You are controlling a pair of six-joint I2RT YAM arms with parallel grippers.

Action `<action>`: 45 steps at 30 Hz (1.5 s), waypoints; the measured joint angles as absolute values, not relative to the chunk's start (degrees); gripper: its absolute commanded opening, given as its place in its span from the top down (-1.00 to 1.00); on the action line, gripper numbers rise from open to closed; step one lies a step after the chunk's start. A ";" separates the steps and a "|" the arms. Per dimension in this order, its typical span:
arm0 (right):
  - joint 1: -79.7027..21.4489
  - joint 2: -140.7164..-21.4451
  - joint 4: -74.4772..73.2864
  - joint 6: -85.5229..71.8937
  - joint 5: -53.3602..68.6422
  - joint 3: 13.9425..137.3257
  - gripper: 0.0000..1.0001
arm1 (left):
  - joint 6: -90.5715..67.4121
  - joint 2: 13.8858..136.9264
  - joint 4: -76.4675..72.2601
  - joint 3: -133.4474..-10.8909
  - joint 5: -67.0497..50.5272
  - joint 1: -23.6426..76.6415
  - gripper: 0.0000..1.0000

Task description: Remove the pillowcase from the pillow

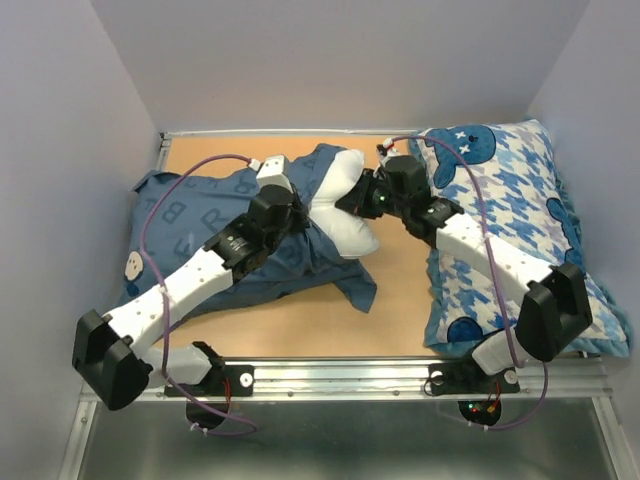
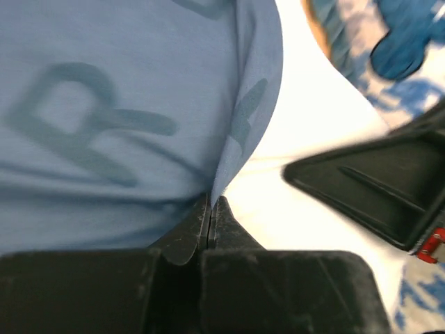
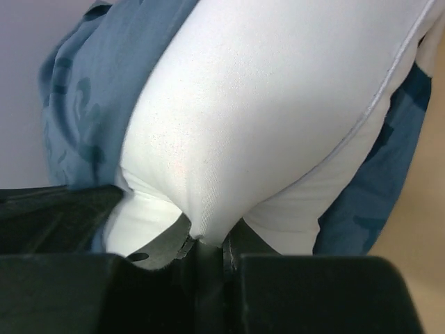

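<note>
**A:** What lay on the tabletop [image 1: 400, 300]?

**B:** The pillowcase [image 1: 190, 215] covered its left half. Its long axis ran left to right, with the open end toward the middle. The pillow [image 1: 348, 200] poked out of that opening, and most of it, I judged, was inside.

**A:** And the jaws?

**B:** The left jaws were pinched shut on the pillowcase's hem at the opening. The right jaws, just beside them, were clamped on a fold of the pillow's bare end.

**A:** So which way to pull?

**B:** The pillowcase's bulk lay leftward of the left jaws. The pillow's free end lay rightward, nearer the right arm [image 1: 480, 245]. Drawing the two apart along that axis looked right.
</note>
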State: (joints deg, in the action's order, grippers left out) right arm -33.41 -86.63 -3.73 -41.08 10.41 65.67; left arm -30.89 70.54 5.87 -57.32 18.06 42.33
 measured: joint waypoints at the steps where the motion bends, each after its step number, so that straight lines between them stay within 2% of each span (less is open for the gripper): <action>1: -33.43 -85.65 -6.07 -40.32 9.15 67.42 0.99 | -30.89 69.36 6.00 -57.82 18.24 41.76 1.00; 9: -26.02 -80.66 -21.87 -34.54 3.14 77.69 0.99 | -30.74 62.94 9.15 -58.94 18.85 34.15 1.00; 13: -24.86 -80.77 -28.23 -33.12 3.31 83.29 0.99 | -31.14 64.16 7.11 -56.80 14.20 29.04 1.00; 18: -24.86 -81.60 -35.59 -32.08 3.95 91.22 0.99 | -33.52 64.45 0.73 -51.40 3.40 17.26 1.00; 19: -24.86 -81.82 -36.60 -31.92 4.14 92.58 0.99 | -33.74 64.45 -0.05 -51.13 1.17 16.05 0.94; 20: -24.86 -82.21 -37.78 -31.73 4.89 94.63 0.99 | -33.69 64.45 -0.73 -51.13 -0.32 15.14 0.55; 24: -24.08 -84.99 -40.75 -31.22 6.92 102.35 0.99 | -29.71 64.31 -0.75 -53.28 -3.38 16.32 -0.17; 25: -23.75 -85.49 -41.08 -31.16 7.20 103.63 0.99 | -28.34 64.31 0.01 -54.70 -3.29 17.52 -0.47; 26: -23.11 -86.35 -41.47 -31.05 7.62 105.75 0.99 | -26.57 64.23 0.56 -56.38 -3.44 19.33 -0.97; 31: -21.69 -88.55 -41.65 -30.65 8.69 112.12 0.99 | -22.46 59.66 1.39 -60.12 -3.99 29.56 -0.95; 34: -21.43 -89.06 -41.89 -30.37 8.58 113.51 0.99 | -22.63 54.41 2.96 -59.40 -0.38 31.42 -0.91; 38: -21.43 -91.26 -43.13 -30.17 8.54 116.73 0.99 | -23.51 48.88 3.79 -54.76 3.77 33.93 -0.93; 45: -21.34 -93.86 -43.27 -30.20 8.40 118.43 0.99 | -26.35 50.74 1.45 -46.78 8.60 49.71 -0.96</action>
State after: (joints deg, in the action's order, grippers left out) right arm -21.34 -93.86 -43.27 -30.20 8.40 118.43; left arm -26.35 50.74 1.45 -46.78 8.60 49.71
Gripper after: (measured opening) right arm 0.198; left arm 0.979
